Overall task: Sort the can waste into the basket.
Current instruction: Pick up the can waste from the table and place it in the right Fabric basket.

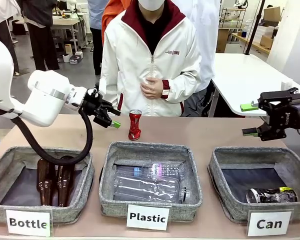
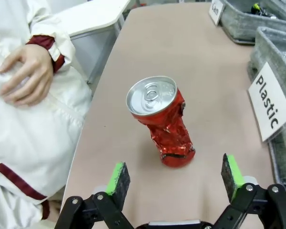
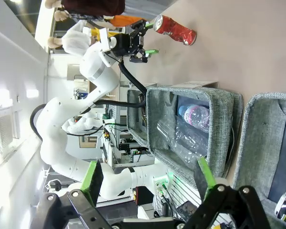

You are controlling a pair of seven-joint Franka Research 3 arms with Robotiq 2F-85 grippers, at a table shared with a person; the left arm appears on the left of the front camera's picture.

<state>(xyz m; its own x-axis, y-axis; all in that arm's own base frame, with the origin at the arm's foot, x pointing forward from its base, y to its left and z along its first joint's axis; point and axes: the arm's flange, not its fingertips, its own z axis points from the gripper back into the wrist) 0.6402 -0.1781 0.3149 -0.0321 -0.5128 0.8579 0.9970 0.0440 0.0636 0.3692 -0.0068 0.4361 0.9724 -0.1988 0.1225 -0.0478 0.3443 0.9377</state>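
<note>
At the robot's left, over the far half of the desk: left tool, jaws spread wide, green pads bare, holding nothing and touching nothing

- red can: crushed, silver top, standing upright with a lean on the desk behind the middle basket; just ahead of the left tool's pads, apart from them
- right tool: jaws wide apart, empty, held in the air above the desk's right end, behind the Can basket
- Can basket: grey woven fabric, dark lining, white label "Can" at its front; rightmost of three in a row along the near edge
- black can: dark with yellow-green marks, lying on its side at the front right of the Can basket
- Plastic basket: middle of the row; clear plastic bottles lying inside
- Bottle basket: leftmost; two brown glass bottles lying inside
- desk surface: plain tan, matt
- person: white jacket with dark red trim, standing at the far edge, one hand resting flat against the front of the jacket
- room: white table behind at right, grey floor, other people standing farther back
</note>
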